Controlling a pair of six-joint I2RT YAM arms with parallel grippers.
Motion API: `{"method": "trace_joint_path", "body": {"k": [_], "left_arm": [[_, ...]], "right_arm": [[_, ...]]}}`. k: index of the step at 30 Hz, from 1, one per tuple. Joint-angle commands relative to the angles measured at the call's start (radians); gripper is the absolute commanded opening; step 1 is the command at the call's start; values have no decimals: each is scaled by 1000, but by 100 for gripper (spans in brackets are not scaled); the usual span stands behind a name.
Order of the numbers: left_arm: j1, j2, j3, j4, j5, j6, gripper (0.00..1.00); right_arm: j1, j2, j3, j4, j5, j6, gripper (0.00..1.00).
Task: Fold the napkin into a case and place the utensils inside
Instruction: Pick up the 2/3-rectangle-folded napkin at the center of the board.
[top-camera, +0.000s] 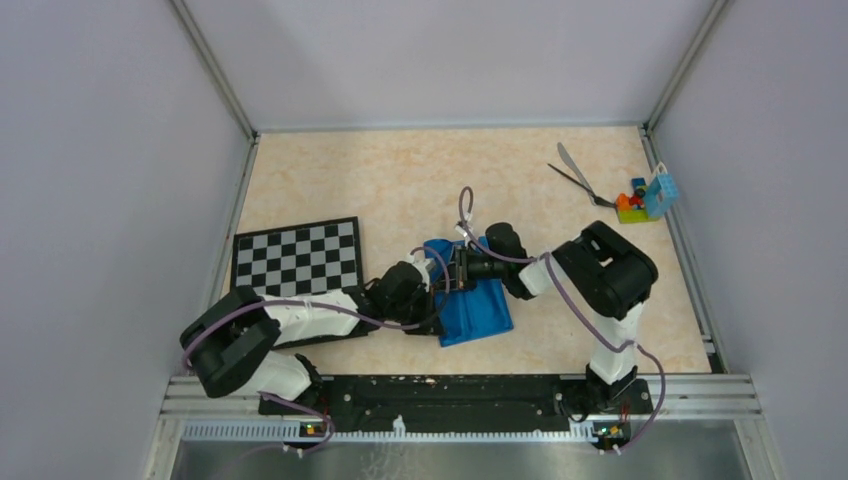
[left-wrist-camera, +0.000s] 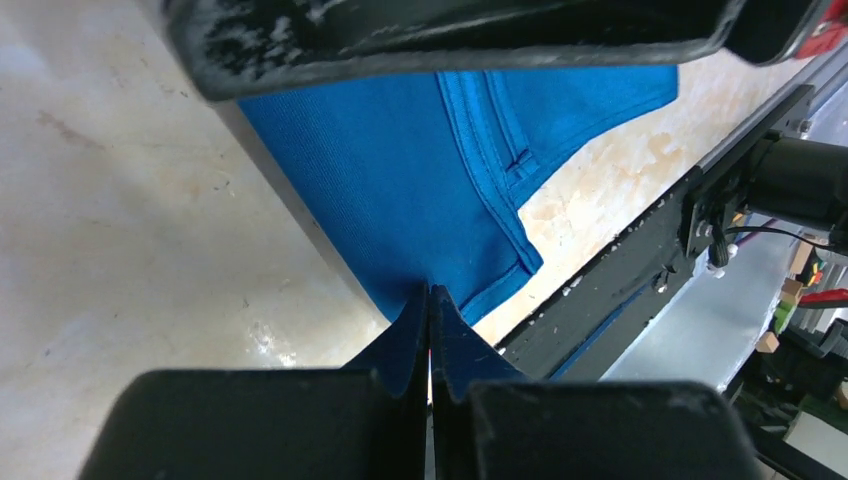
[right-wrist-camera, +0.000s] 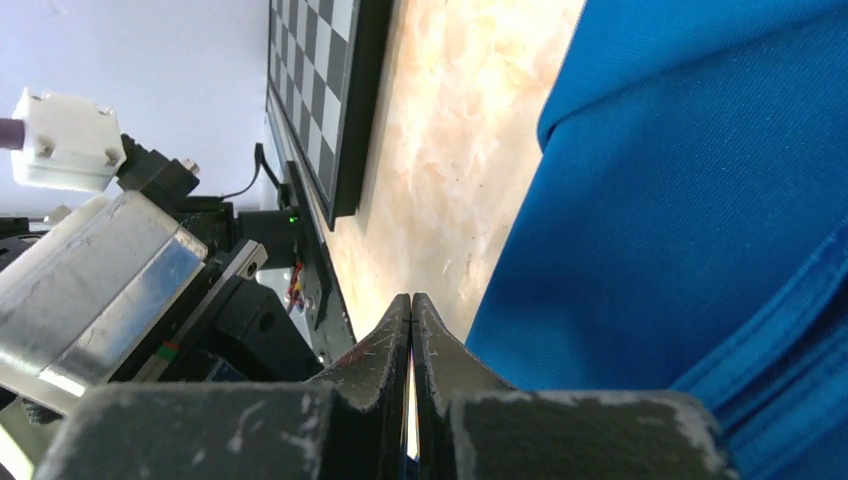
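The blue napkin (top-camera: 478, 308) lies folded into a short oblong on the table in front of the arm bases, its hems layered (left-wrist-camera: 420, 180); I cannot tell whether it forms a case. My left gripper (top-camera: 440, 283) is shut, its tips (left-wrist-camera: 430, 292) at the cloth's edge with nothing showing between them. From the other side my right gripper (top-camera: 462, 268) is also shut, its tips (right-wrist-camera: 411, 298) over bare table just beside the napkin (right-wrist-camera: 680, 200). The utensils, a silver one (top-camera: 570, 163) crossed by a thin black one (top-camera: 572, 179), lie far off at the back right.
A black-and-white chessboard (top-camera: 297, 256) lies left of the napkin, also in the right wrist view (right-wrist-camera: 320, 80). Colourful toy blocks (top-camera: 640, 203) sit by the right wall near the utensils. The black base rail (left-wrist-camera: 640, 250) runs close on the near side of the napkin.
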Motion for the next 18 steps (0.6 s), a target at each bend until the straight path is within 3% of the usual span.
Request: {"method": "trace_joint_path", "body": {"k": [1, 8, 12, 14, 18], "left_arm": [[5, 65, -12, 91, 63, -19, 0], [4, 101, 20, -27, 22, 32, 3], [4, 84, 55, -133, -11, 78, 5], [4, 55, 95, -197, -43, 111, 9], [4, -26, 181, -292, -80, 167, 24]], "right_arm": [[13, 98, 37, 232, -69, 89, 0], [9, 160, 99, -4, 91, -88, 0], [-4, 162, 135, -43, 53, -86, 0], [-5, 67, 140, -114, 44, -103, 7], [-34, -207, 138, -424, 100, -226, 34]]}}
